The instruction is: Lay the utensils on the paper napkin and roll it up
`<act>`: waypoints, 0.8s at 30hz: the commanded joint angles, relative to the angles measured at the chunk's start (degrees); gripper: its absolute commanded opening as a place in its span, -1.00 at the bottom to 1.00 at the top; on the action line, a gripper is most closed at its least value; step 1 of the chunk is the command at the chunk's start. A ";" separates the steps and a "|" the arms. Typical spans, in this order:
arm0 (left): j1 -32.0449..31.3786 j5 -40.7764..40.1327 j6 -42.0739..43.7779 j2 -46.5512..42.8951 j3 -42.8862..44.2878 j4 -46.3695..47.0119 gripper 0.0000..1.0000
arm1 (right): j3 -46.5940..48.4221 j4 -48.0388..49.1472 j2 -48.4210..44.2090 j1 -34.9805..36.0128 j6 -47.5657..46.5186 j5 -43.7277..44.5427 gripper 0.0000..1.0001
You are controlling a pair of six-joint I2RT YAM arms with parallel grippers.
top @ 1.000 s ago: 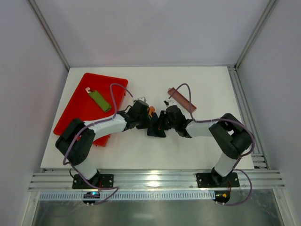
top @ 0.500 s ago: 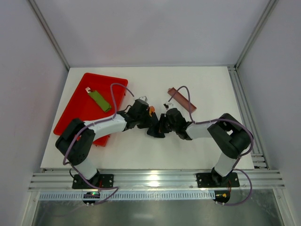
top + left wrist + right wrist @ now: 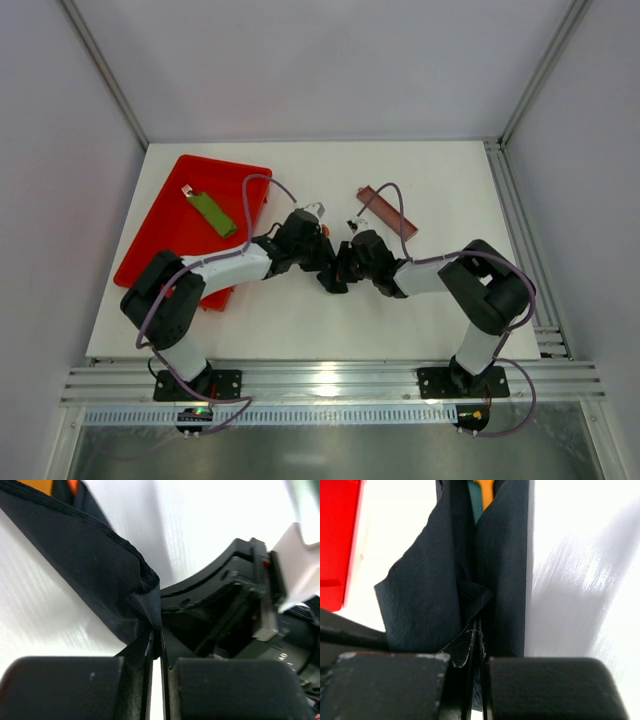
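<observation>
In the middle of the table (image 3: 420, 300), the paper napkin (image 3: 332, 278) is pinched from both sides.
It is folded over the utensils (image 3: 482, 487); only an orange tip peeks out at its far end. The left gripper (image 3: 156, 655) and right gripper (image 3: 476, 645) have nudged closer, bunching it tighter, so the roll is coming along. Each is squeezed shut on a napkin edge.

Both arms fold inward, wrists nearly meeting. The left end effector (image 3: 156, 649) and right end effector (image 3: 479, 630) face each other, jaws pinched closed.
</observation>
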 commanded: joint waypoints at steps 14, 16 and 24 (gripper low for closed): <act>-0.43 5.34 6.44 2.54 0.81 4.25 -0.88 | -0.20 2.80 1.46 0.44 1.54 -0.57 -0.92; -0.43 5.17 6.35 2.89 0.81 3.12 -0.88 | 0.59 1.84 0.94 0.27 1.10 -1.36 -0.92; -0.43 4.02 6.09 2.28 0.37 2.76 -0.88 | 1.91 -1.77 -4.77 -2.28 -0.31 -6.46 -0.92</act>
